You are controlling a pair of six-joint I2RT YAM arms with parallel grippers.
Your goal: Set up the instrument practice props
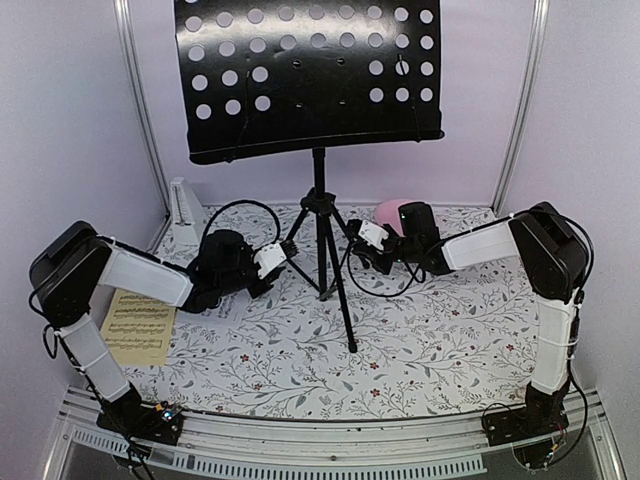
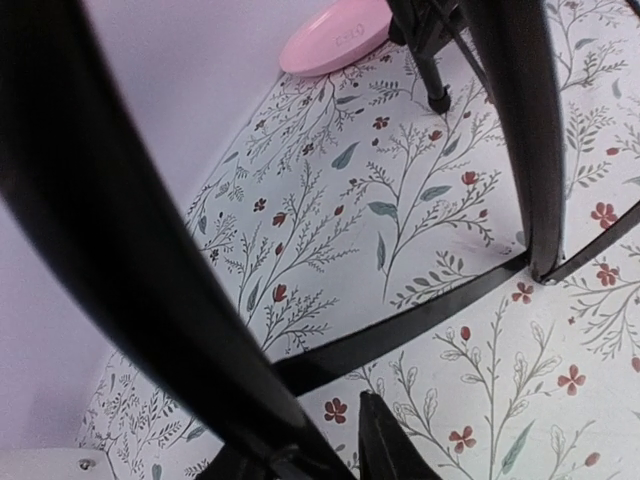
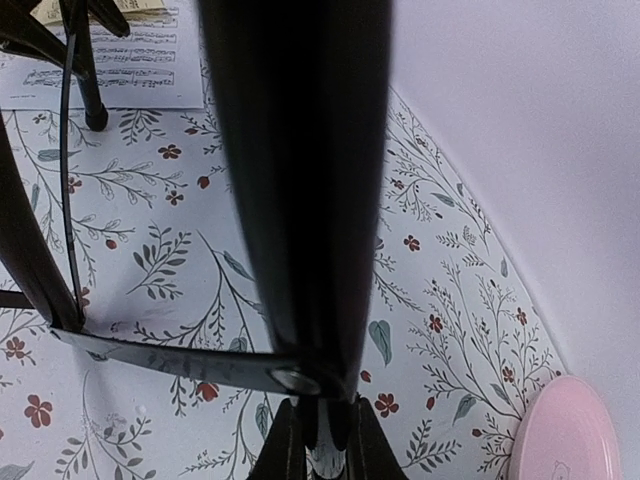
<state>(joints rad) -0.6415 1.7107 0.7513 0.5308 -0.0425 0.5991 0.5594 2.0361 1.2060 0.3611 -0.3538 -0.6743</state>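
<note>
Squarely at the middle of the floral mat [image 1: 430, 340] stands the music stand [image 1: 310, 125], upright, its tripod splayed with one leg toward 6 o'clock and the others toward roughly 8 and 4. Each side leg slopes down into a pincer. The right gripper [image 3: 320, 440], at the pole's 3 o'clock, has its fingers pinched tight on its leg. The left gripper [image 2: 320, 455], at 9 o'clock, brackets its leg, though I cannot tell whether it grips. Both forearms lie low, reaching inward, equally near, so any lift likely needs both together
</note>
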